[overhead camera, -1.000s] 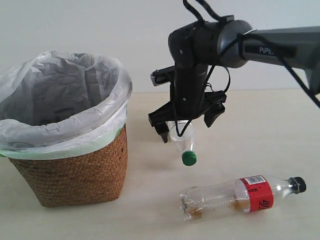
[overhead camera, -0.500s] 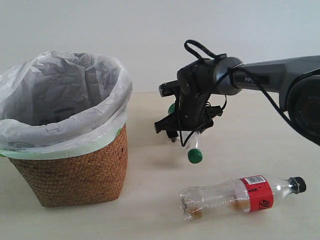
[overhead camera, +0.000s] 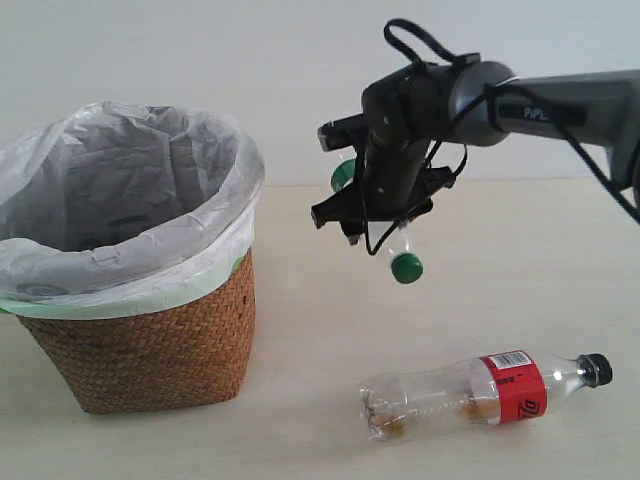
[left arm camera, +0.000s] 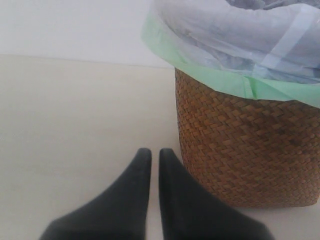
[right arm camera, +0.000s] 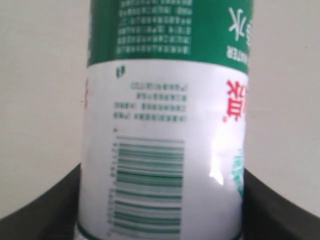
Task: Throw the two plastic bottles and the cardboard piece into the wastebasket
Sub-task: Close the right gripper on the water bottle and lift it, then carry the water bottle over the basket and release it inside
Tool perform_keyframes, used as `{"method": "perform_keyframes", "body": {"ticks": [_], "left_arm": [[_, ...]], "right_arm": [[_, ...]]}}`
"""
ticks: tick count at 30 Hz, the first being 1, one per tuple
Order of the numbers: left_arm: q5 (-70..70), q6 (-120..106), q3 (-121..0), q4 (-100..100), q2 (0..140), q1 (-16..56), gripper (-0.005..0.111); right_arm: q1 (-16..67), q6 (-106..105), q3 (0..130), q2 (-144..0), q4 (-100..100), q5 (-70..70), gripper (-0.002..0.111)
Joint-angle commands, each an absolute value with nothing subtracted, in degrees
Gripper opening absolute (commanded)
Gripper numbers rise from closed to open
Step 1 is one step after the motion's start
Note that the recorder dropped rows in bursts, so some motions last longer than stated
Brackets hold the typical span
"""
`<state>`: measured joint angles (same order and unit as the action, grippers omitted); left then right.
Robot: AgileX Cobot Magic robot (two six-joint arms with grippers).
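Note:
My right gripper (overhead camera: 375, 215) hangs in the air to the right of the wastebasket (overhead camera: 150, 345), shut on the shorter clear bottle (overhead camera: 401, 250). Its green cap (overhead camera: 406, 267) points down and to the right. In the right wrist view the bottle's green-white label (right arm camera: 165, 125) fills the frame between the dark fingers (right arm camera: 280, 212). The longer bottle (overhead camera: 480, 395), with black cap and red label, lies on the table in front. My left gripper (left arm camera: 155, 156) is shut and empty, low beside the wicker wastebasket (left arm camera: 245, 150). The cardboard piece is out of view.
The wastebasket's white bag (overhead camera: 120, 200) billows wide over its rim, which stands about level with the held bottle's cap. The right arm (overhead camera: 560, 100) reaches in from the right edge. Pale table surface (overhead camera: 300, 330) lies between wastebasket and bottles.
My right gripper has shifted slightly with the green-capped bottle still in it. The red-labelled bottle and the wastebasket have not moved.

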<state>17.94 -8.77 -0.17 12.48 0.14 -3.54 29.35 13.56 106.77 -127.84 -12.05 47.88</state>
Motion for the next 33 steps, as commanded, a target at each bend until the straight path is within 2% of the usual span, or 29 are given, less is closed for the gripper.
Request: {"method": "perform_keyframes", "body": {"ticks": [1,6,14,22,25,27,30,32,33], "left_arm": [[17.8,-8.3,0.0,12.4,0.0,-3.7,0.006],[17.8,-8.3,0.0,12.4,0.0,-3.7,0.006],[17.8,-8.3,0.0,12.4,0.0,-3.7,0.006],[17.8,-8.3,0.0,12.4,0.0,-3.7,0.006],[17.8,-8.3,0.0,12.4,0.0,-3.7,0.006],[17.8,-8.3,0.0,12.4,0.0,-3.7,0.006],[17.8,-8.3,0.0,12.4,0.0,-3.7,0.006],[17.8,-8.3,0.0,12.4,0.0,-3.7,0.006],[17.8,-8.3,0.0,12.4,0.0,-3.7,0.006]], "right_arm": [[29.1,13.2,106.9,-122.3,-17.4,51.2,0.016],[29.1,23.0,106.9,-115.8,-32.3,59.2,0.016],[29.1,24.7,106.9,-107.3,-45.4,66.3,0.016],[29.1,25.5,106.9,-105.9,-47.8,70.0,0.016],[29.1,25.8,106.9,-105.9,-42.5,70.0,0.015],[29.1,23.2,107.0,-105.9,-35.3,70.0,0.011],[29.1,9.8,112.5,-105.9,-11.3,68.9,0.0],[29.1,2.9,117.5,-105.9,8.9,67.0,0.005],[29.1,-1.0,119.8,-105.9,20.5,65.1,0.012]]}}
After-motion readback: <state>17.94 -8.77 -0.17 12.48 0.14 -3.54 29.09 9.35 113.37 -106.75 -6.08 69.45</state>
